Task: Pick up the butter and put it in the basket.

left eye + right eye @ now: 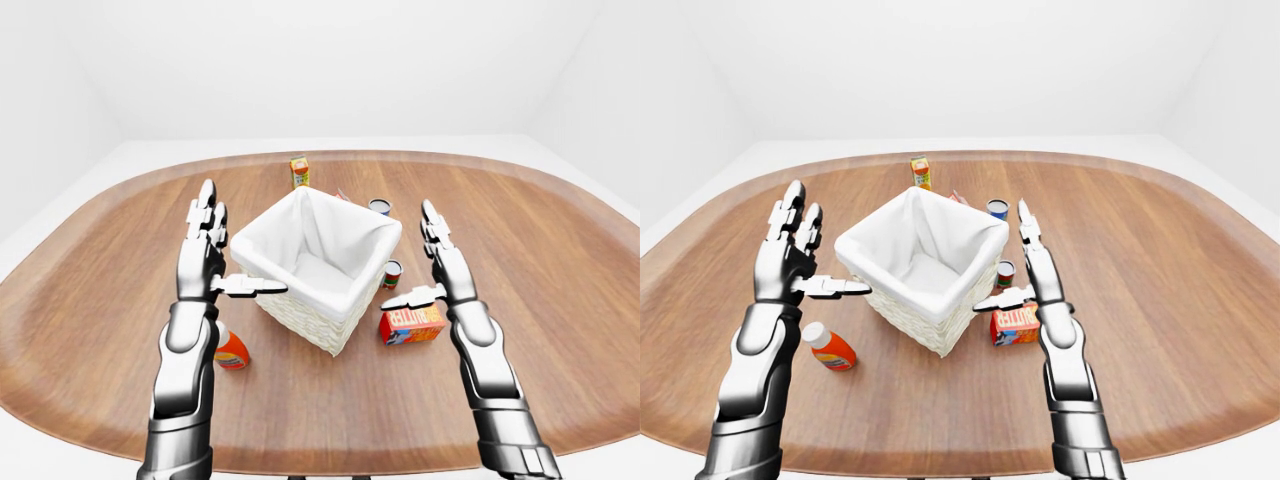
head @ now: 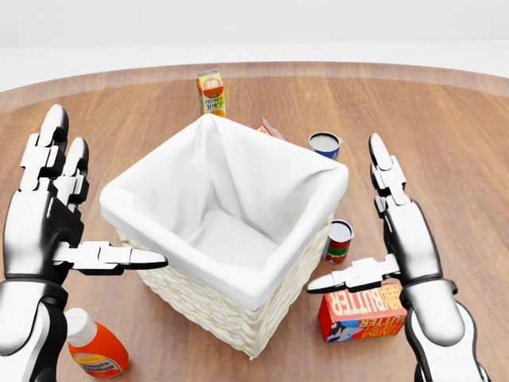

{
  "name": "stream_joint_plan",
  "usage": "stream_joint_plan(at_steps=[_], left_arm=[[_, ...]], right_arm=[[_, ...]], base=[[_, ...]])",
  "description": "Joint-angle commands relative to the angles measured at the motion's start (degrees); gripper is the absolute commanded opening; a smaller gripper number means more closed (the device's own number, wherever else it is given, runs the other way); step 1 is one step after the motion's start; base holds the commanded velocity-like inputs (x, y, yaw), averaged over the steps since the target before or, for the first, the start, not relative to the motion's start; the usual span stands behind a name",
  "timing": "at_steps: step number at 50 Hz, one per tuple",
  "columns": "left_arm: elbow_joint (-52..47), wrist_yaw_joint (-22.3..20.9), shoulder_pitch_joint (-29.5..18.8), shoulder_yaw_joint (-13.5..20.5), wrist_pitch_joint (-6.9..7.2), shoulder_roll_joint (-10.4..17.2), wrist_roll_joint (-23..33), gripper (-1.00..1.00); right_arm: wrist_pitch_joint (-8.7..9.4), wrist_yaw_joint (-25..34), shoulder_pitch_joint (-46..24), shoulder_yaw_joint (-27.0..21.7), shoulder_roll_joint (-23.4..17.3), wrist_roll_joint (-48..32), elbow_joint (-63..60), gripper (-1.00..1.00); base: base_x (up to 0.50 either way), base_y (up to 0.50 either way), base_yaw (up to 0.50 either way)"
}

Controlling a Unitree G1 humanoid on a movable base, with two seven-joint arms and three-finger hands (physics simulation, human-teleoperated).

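Left-eye view: the butter lies flat on the table, just right of the basket.

Head view: the right hand, fingers spread and empty, hovers directly over it.

Right-eye view: the left hand, also spread, is well apart.

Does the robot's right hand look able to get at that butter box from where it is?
Probably yes: the open right hand hangs just above the butter box, with nothing between them; the basket stands beside it.

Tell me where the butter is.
Head view, lower right: the butter box lies on the table beside the basket, under the open right hand.
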Motion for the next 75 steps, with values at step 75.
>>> stream_joint_plan(at_steps=[75], left_arm=[[1.3, 0.2, 1.3, 1.2, 0.0, 0.4, -1.3, 1.0]], right_arm=[[0.0, -4.2, -29.7, 11.3, -2.6, -50.0, 74.4, 1.0]], base=[[0.0, 0.0, 0.0]])
